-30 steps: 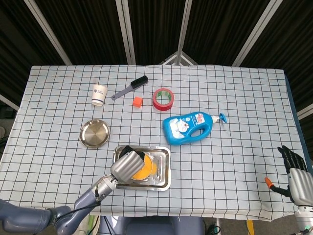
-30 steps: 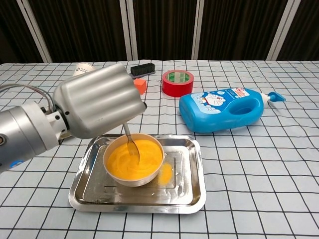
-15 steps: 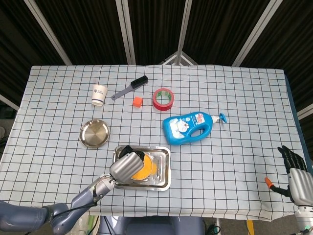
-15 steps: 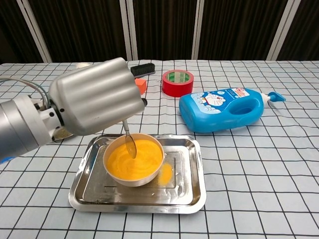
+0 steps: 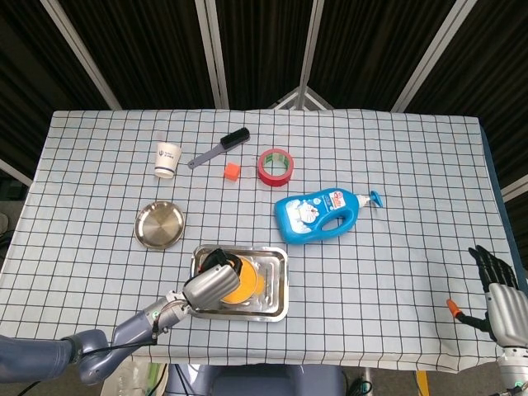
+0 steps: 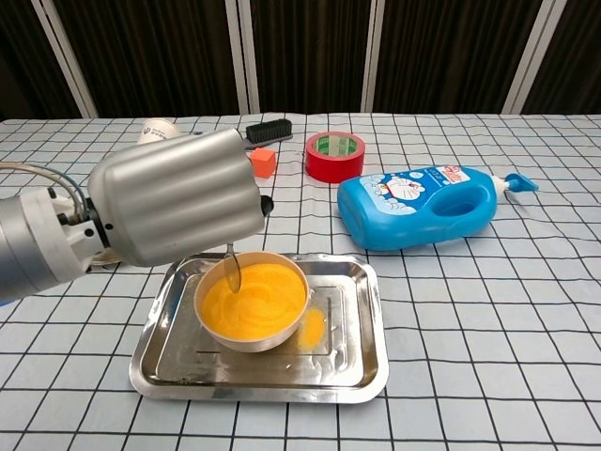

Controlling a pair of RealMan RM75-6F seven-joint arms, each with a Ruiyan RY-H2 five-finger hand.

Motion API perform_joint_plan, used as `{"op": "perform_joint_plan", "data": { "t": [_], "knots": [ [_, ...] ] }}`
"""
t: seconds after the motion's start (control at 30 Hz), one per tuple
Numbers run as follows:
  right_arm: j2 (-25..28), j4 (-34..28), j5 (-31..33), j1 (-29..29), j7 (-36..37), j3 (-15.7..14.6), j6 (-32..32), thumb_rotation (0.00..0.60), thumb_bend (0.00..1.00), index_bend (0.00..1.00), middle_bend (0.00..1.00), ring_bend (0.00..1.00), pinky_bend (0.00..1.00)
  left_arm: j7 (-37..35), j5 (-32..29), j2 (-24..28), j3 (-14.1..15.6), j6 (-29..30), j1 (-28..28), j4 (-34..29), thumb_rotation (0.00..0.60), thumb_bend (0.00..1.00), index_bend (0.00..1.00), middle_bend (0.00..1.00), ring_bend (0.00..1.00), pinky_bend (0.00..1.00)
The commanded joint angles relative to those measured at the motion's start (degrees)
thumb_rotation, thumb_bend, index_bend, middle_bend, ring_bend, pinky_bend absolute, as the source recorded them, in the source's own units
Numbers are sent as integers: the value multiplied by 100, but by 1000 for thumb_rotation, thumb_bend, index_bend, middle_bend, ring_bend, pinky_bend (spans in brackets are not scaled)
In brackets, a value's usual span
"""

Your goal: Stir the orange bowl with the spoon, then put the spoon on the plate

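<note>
Left hand [image 6: 169,207] hangs over the orange bowl [image 6: 252,299] and holds the spoon [image 6: 231,270], its fingers wrapped around the handle. Only the spoon tip dips near the left rim of the bowl, which stands inside the metal tray [image 6: 362,352] on the desk. I judge that the stirring step is in hand. Next move calls for lifting the spoon out and carrying it left to the round plate [image 5: 160,223], without dripping. Right hand [image 5: 495,290] rests at the desk edge, empty, fingers apart.
</note>
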Motion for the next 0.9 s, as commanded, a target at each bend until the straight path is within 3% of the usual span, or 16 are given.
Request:
{"op": "perform_joint_plan", "data": {
  "t": [0.03,0.47,0.9],
  "knots": [
    [2,-1,7,2,6,0,-10,600,311,0,0,0,0,-26,-43,-48,-57,-6,29,26,600,890,834,1000,1000,979],
    [7,-6,-3,1,33,-5,-15,600,311,0,0,0,0,-291,-309,-122,-327,124,248,11,600,887,834,1000,1000,979],
    [11,-9,-19,-5,22,-17,-13,600,311,0,0,0,0,-1286,-2418,-332,-1416,677,861,188,600,877,833,1000,1000,979]
  ]
}}
